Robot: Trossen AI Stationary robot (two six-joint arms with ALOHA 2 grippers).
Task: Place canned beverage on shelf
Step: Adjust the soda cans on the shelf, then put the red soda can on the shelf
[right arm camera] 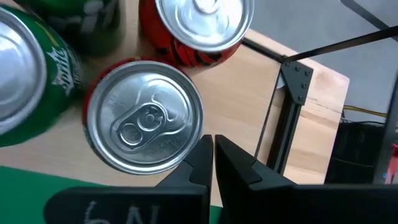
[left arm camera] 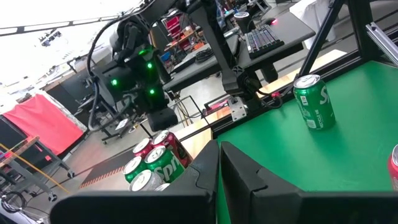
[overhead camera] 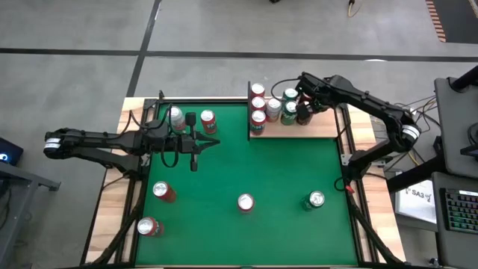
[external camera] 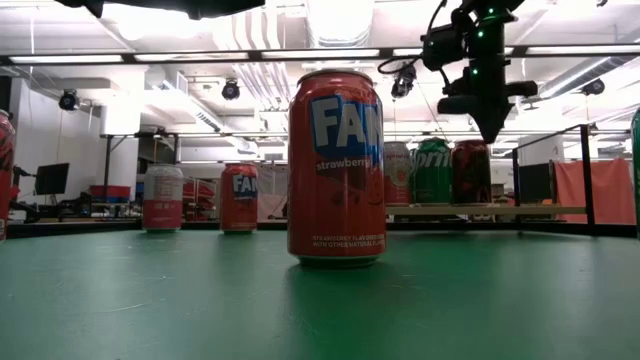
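The shelf is a pale wood board with black rods at the table's far right, and several cans stand on it. My right gripper is shut and empty. It points down just above a dark red can that stands upright on the shelf, off that can's rim. In the low view the gripper hangs over this can. A green can and another red can stand beside it. My left gripper is shut and empty above the green felt at the far left.
Loose cans stand on the felt: a white one and a red one by my left gripper, two red ones at the near left, a red strawberry can in the near middle, and a green one at the near right.
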